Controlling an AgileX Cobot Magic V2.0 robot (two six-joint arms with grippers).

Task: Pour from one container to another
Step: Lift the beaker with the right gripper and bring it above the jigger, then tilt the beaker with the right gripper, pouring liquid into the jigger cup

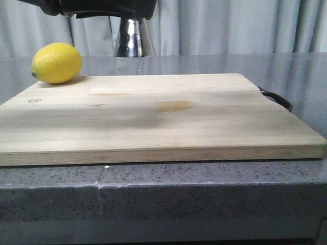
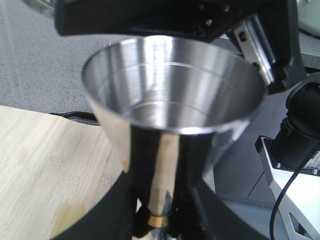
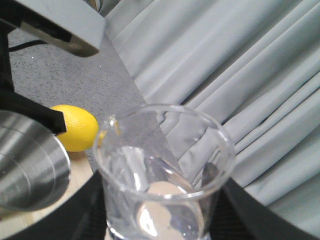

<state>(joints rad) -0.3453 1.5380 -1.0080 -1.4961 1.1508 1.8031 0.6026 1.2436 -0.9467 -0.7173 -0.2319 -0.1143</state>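
The steel jigger (image 2: pixel 172 85) is held off the surface, its wide cup facing the left wrist camera. My left gripper (image 2: pixel 160 220) is shut on its narrow waist at the gold band (image 2: pixel 159 218). In the front view only the jigger's lower cone (image 1: pixel 132 38) shows, at the top under the black arm. The clear glass beaker (image 3: pixel 165 175) sits between the dark fingers of my right gripper (image 3: pixel 165 217), which is shut on it. Its spout (image 3: pixel 112 122) points toward the jigger (image 3: pixel 30 165) close beside it. Clear liquid lies low in the beaker.
A wooden cutting board (image 1: pixel 168 117) covers most of the grey stone counter (image 1: pixel 204 199), with a black handle (image 1: pixel 276 98) at its right end. A lemon (image 1: pixel 56 63) rests on the board's far left corner. Grey curtains (image 1: pixel 230 25) hang behind.
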